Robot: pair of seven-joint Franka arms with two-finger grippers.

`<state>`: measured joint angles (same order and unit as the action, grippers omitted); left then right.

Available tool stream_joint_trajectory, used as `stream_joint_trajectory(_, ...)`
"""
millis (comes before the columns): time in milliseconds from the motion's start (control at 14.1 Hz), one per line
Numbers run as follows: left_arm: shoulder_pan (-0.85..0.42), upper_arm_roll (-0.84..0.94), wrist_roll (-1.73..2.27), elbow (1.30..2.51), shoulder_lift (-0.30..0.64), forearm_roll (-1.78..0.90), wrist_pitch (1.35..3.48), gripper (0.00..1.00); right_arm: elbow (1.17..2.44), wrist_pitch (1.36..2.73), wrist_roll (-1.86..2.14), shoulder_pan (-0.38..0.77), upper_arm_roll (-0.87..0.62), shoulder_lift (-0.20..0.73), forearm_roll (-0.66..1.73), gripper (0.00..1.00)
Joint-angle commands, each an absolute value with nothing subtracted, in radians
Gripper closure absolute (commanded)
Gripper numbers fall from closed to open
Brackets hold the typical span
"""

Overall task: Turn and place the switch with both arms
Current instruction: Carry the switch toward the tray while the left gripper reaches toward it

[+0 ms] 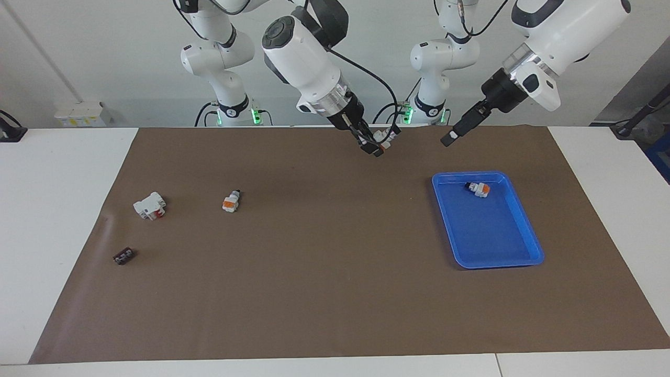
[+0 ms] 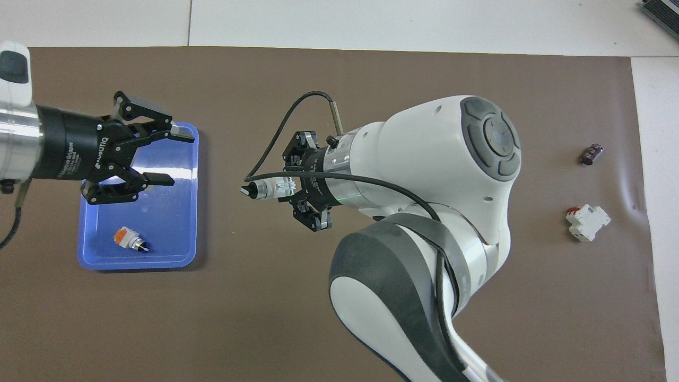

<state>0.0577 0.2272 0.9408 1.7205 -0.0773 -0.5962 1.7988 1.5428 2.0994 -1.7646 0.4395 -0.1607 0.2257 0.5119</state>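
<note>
My right gripper (image 1: 376,146) (image 2: 286,188) is shut on the switch (image 1: 386,139) (image 2: 268,188). It holds the switch in the air over the middle of the brown mat. The switch lies level, and its black knob sticks out toward the left gripper. My left gripper (image 1: 451,138) (image 2: 167,158) is open and empty. It hangs raised over the blue tray (image 1: 487,251) (image 2: 138,262), a short gap from the switch's knob.
A twin white switch with an orange band (image 1: 478,189) (image 2: 130,240) lies in the tray. Another (image 1: 231,201) lies on the mat toward the right arm's end. A bigger white block with a red mark (image 1: 150,206) (image 2: 587,222) and a small dark part (image 1: 123,256) (image 2: 591,154) lie near that end.
</note>
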Motion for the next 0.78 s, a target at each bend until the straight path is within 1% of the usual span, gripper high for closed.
stream_joint_trajectory(0,0.011,0.219,1.104,1.799,-0.130,-0.647,1.870,0.35,1.531,2.089,-1.736,0.436,-0.160,0.233,0.537,1.00)
stream_joint_trajectory(142,0.002,0.221,1.175,1.804,-0.143,-0.658,1.865,0.40,1.531,2.088,-1.736,0.436,-0.161,0.232,0.535,1.00)
stream_joint_trajectory(283,-0.015,0.222,1.233,1.812,-0.156,-0.661,1.859,0.40,1.531,2.085,-1.736,0.436,-0.160,0.232,0.534,1.00)
stream_joint_trajectory(708,-0.046,0.222,1.293,1.920,-0.250,-0.683,1.868,0.43,1.531,2.077,-1.736,0.436,-0.160,0.229,0.532,1.00)
